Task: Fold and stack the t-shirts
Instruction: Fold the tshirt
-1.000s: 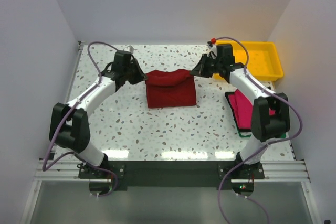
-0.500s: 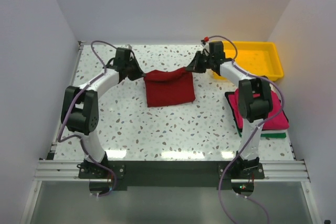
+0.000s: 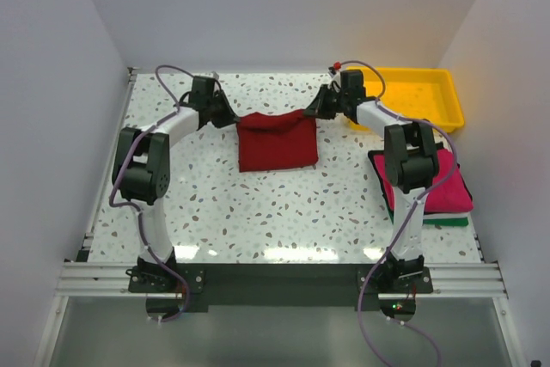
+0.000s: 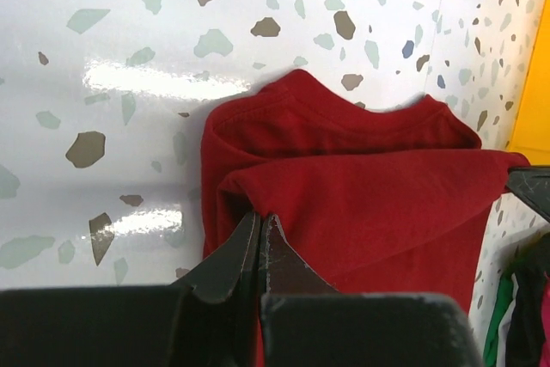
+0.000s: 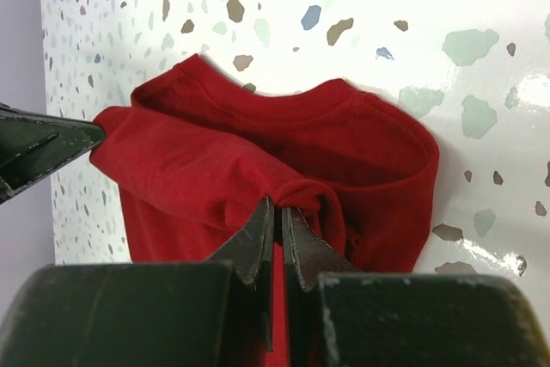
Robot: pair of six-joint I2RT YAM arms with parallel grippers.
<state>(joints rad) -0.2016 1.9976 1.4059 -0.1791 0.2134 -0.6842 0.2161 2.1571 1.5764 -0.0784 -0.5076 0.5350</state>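
Note:
The dark red t-shirt (image 3: 277, 142) lies folded at the middle back of the table. My left gripper (image 3: 232, 121) is shut on the shirt's left upper corner (image 4: 258, 204), with the red cloth (image 4: 369, 204) stretched ahead of it. My right gripper (image 3: 311, 112) is shut on the right upper corner (image 5: 292, 195), and the red shirt (image 5: 284, 152) fills that view. Both hold the top layer lifted over the layer below. A stack with the magenta-pink shirt (image 3: 447, 186) on top, black and green beneath, lies at the right.
A yellow plastic tray (image 3: 430, 96) stands at the back right, just behind my right gripper. White walls close the table at the back and both sides. The speckled tabletop (image 3: 258, 204) stretches in front of the red shirt.
Both grippers have carried the shirt's top edge toward the back, and both arms have stretched out straighter. The red shirt's folded shape has shifted slightly back.

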